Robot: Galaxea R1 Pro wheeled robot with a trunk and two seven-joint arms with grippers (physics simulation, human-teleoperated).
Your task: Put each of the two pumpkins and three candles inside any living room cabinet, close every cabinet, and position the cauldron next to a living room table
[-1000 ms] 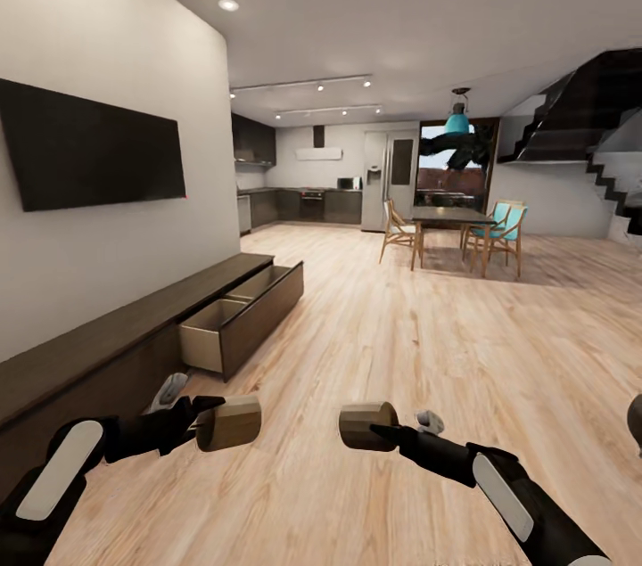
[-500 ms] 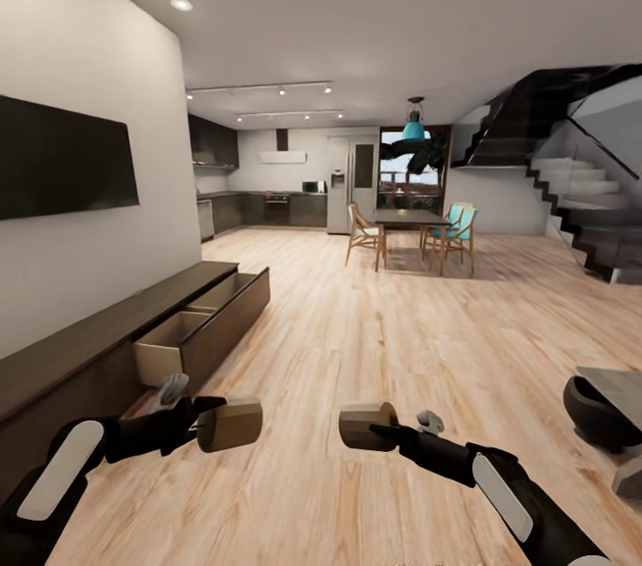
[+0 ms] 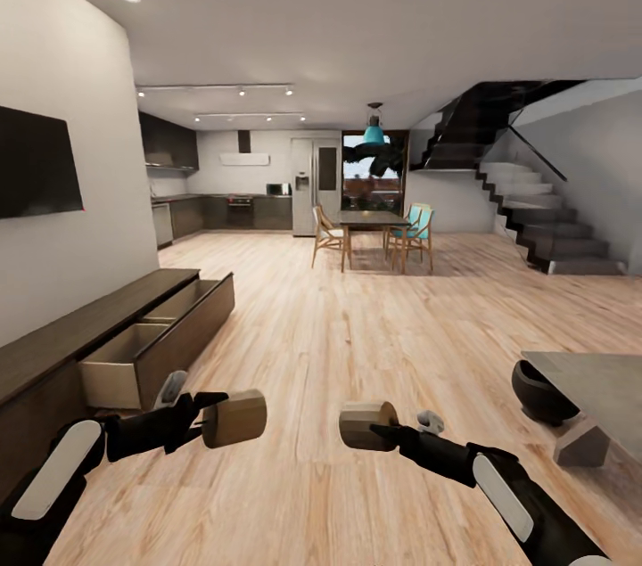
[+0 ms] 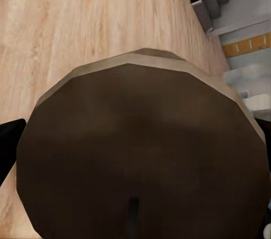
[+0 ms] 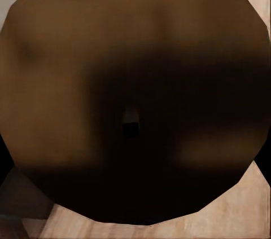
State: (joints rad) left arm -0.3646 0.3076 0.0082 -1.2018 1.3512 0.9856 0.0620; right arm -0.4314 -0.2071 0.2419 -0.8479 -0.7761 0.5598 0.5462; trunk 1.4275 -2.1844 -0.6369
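In the head view each of my grippers carries a tan candle above the wood floor. My left gripper is shut on one candle, whose wick end looms close in the left wrist view. My right gripper is shut on the other candle, seen end-on in the right wrist view. The long dark cabinet runs along the left wall with two drawers pulled open, pale inside. The black cauldron sits on the floor at the right, against a grey table. The pumpkins are out of view.
A black TV hangs on the left wall above the cabinet. Far ahead stand a dining table with chairs, the kitchen and a dark staircase. Open wood floor lies between me and them.
The whole head view has swung to the right: cabinet and TV slid left, and the cauldron and grey table came into sight at the right. Both grippers still hold their candles.
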